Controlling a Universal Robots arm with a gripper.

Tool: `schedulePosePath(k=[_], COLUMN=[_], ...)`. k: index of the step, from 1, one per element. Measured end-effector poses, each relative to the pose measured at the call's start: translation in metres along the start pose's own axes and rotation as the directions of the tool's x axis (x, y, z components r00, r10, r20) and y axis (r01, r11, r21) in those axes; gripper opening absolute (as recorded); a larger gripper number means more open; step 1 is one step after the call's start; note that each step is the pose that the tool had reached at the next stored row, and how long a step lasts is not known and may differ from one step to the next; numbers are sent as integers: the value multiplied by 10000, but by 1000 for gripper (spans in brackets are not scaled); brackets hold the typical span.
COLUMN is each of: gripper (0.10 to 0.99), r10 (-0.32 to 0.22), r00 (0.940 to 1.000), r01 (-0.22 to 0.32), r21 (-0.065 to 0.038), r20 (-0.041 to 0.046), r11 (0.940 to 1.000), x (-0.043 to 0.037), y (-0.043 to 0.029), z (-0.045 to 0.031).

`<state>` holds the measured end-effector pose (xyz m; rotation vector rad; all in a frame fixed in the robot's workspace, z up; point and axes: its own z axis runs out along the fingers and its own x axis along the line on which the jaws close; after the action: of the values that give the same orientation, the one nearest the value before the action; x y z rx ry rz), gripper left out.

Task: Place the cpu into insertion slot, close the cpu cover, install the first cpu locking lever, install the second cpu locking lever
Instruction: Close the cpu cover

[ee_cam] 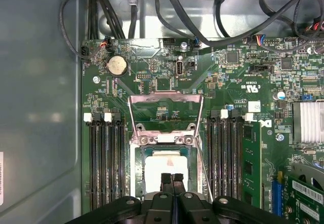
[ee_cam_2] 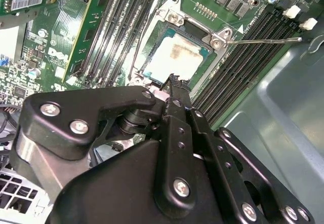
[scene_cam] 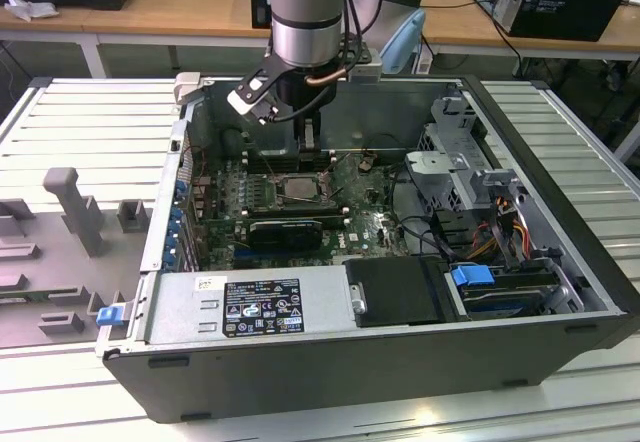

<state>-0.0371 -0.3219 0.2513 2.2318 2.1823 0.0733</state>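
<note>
The small flat square cpu with a pale silver-grey metal face [ee_cam: 161, 165] lies seated inside the square dark-rimmed insertion slot [ee_cam: 164, 140]. The thin dark-silver cpu cover frame [ee_cam: 164, 99] is swung open, away from the slot (green board shows through its window). The black gripper [ee_cam: 171, 179], fingers pressed together, hangs just above the slot, over the cpu's edge.

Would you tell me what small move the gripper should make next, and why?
Probably tip the thin dark-silver cover frame down: the pale silver square cpu already lies in the dark-rimmed socket, the cover is open, and the shut gripper holds nothing.
</note>
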Motion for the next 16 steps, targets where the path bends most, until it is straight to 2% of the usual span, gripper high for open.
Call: schedulePosePath(k=[16], gripper=[106], r10=[34], r00=[10000], r01=[-34], r21=[-1], r20=[9], r11=[10000], x=[10], y=[4], z=[-77])
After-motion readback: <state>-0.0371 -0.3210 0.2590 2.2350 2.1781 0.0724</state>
